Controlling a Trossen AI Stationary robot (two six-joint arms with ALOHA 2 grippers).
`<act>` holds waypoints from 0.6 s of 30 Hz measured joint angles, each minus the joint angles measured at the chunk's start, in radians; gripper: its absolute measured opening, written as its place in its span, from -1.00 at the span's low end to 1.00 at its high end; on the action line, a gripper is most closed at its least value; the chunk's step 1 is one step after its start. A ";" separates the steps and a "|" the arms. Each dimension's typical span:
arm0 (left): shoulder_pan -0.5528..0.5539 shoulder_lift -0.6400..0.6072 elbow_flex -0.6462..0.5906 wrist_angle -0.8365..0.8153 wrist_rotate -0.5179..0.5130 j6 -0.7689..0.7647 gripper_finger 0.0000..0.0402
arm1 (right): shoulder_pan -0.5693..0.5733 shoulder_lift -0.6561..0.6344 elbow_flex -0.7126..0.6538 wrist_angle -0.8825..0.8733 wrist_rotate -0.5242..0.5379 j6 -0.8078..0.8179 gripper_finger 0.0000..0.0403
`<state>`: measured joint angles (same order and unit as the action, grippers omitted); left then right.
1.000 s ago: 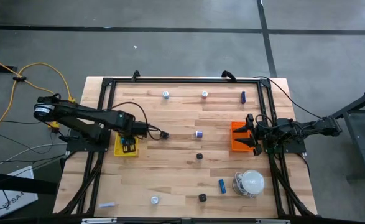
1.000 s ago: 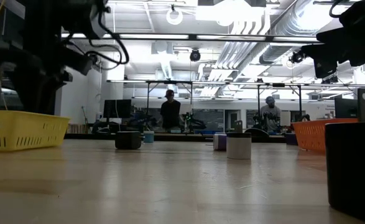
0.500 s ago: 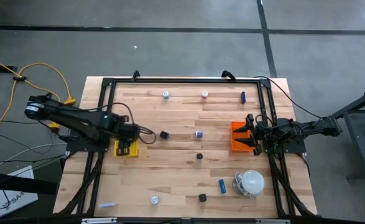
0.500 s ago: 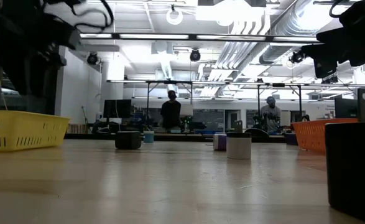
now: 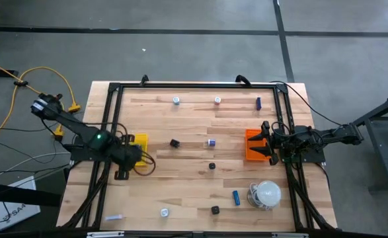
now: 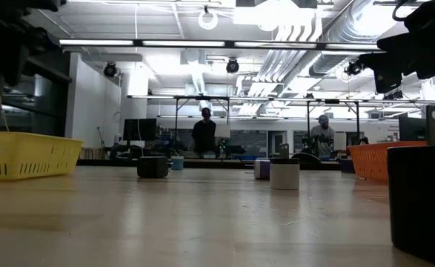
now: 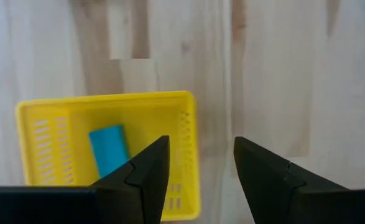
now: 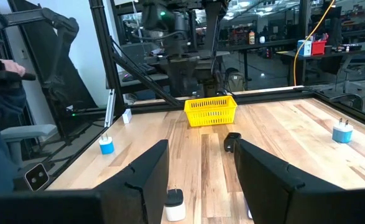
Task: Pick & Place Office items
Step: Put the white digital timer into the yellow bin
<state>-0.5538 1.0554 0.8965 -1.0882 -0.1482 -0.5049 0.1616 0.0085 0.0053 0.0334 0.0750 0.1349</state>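
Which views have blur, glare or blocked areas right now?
Low view: black block at the right edge looms large and soft, ceiling lights glare, yellow tray sharp. Left wrist view: left gripper, open, covers the bottom; tray evenly lit. High view: even light, small items tiny. Right wrist view: right gripper, open, dark in the foreground.

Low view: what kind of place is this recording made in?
Probably a robotics lab or workshop: exposed ceiling ducts, long workbenches with equipment at the back, and two people standing there.

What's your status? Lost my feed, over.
Left gripper open, empty, above yellow tray. Right gripper open, parked by orange tray. Black block loose on table. Nothing blocking.
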 joint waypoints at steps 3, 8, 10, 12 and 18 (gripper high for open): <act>-0.040 0.050 0.025 0.015 0.000 -0.001 -0.16 | 0.000 0.000 0.000 0.000 0.000 0.000 -0.16; -0.113 0.131 0.073 0.047 0.004 -0.012 -0.16 | 0.000 0.000 0.000 0.000 0.000 0.000 -0.16; -0.148 0.159 0.091 0.048 0.004 -0.039 -0.16 | 0.000 0.000 0.000 0.000 0.000 0.000 -0.16; -0.187 0.185 0.107 0.046 0.005 -0.070 -0.16 | 0.000 0.000 0.000 0.000 0.000 0.000 -0.16; -0.331 0.253 0.143 0.046 0.004 -0.240 -0.16 | 0.000 0.000 0.000 0.000 0.000 0.000 -0.16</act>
<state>-0.8851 1.3087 1.0400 -1.0418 -0.1438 -0.7454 0.1619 0.0086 0.0053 0.0336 0.0750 0.1349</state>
